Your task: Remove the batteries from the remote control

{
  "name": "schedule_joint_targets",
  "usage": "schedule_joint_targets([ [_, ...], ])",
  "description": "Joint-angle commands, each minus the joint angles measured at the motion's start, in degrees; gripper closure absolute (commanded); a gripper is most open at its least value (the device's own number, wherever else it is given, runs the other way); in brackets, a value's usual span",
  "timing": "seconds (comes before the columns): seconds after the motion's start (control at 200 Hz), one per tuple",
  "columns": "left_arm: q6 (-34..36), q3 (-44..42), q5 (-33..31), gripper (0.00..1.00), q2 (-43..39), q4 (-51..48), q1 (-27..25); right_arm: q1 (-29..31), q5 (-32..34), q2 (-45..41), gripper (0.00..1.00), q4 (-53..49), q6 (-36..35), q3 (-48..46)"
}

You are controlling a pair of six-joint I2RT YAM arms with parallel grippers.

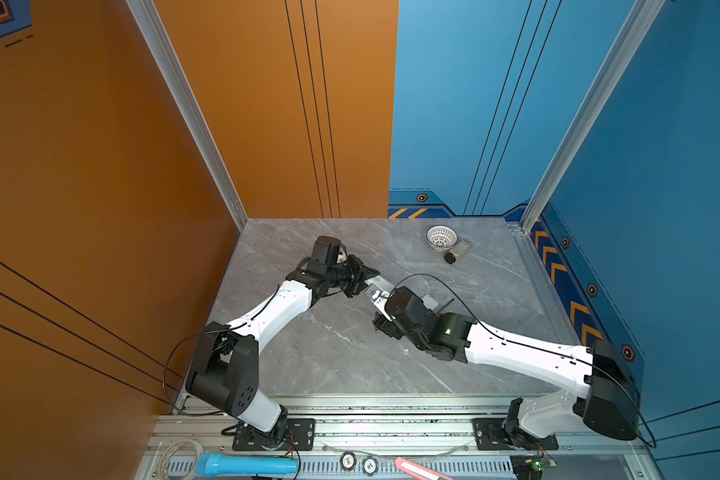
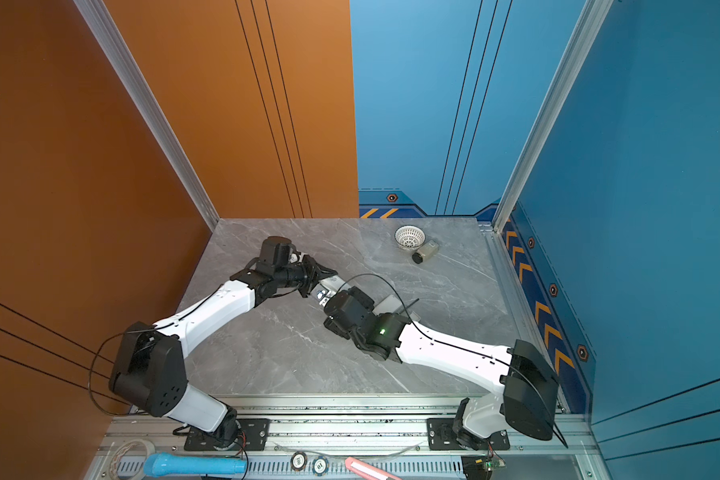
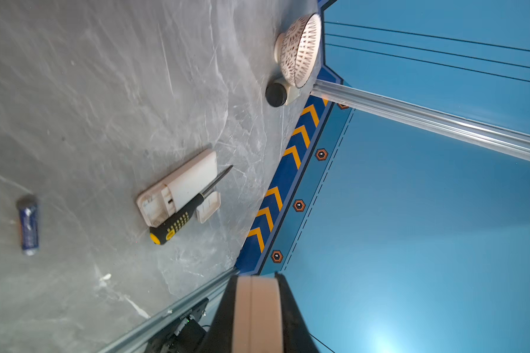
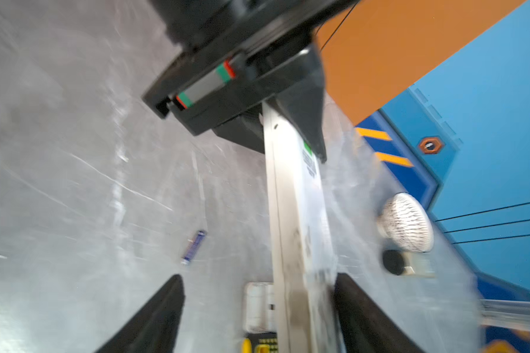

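Observation:
A long silver-white remote control (image 4: 297,214) hangs above the table between my two grippers; in both top views it shows as a short pale strip (image 1: 376,288) (image 2: 328,286). My left gripper (image 3: 256,276) (image 1: 371,275) is shut on one end of it. My right gripper (image 4: 259,276) is open around the other end, with the remote close to one finger (image 4: 358,305). One bluish battery (image 3: 28,226) (image 4: 193,247) lies loose on the table. The arms hide it in both top views.
A second white remote (image 3: 178,186) with an open compartment lies on the table beside a black-and-yellow screwdriver (image 3: 178,218) and a small white cover (image 3: 208,206). A white perforated bowl (image 1: 441,237) and a black-capped bottle (image 1: 458,251) sit at the back right.

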Motion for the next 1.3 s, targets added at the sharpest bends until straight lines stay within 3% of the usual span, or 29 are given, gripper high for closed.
schedule_joint_targets([
  [0.0,8.5,-4.2,-2.5,1.0,-1.6,7.9,4.8,-2.8,-16.0,-3.7,0.16,2.4,24.9,-2.8],
  [0.1,16.0,-10.9,-1.5,1.0,-0.8,20.5,8.4,-6.3,-19.7,-3.6,0.16,15.2,43.9,-8.7],
  [0.185,17.5,-17.4,-0.4,1.0,0.6,34.6,10.5,-9.7,-20.7,1.2,0.17,23.0,57.9,-11.0],
  [0.275,17.5,-21.1,1.5,1.0,2.9,47.9,11.0,-11.4,-25.7,8.9,0.23,33.4,66.4,-11.5],
  [0.36,17.1,-22.1,2.7,1.0,5.1,54.1,10.9,-11.4,-27.7,15.2,0.28,41.4,72.7,-11.5],
  [0.541,17.3,-23.1,2.5,1.0,6.2,56.0,10.1,-11.7,-27.4,20.4,0.34,45.6,75.4,-11.2],
  [0.961,17.5,-24.3,3.7,1.0,7.0,56.0,10.4,-13.6,-26.1,22.3,0.35,49.7,75.2,-12.6],
  [1.296,20.4,-26.0,2.4,1.0,6.0,53.4,10.8,-13.7,-26.1,21.5,0.61,49.7,75.0,-13.6],
])
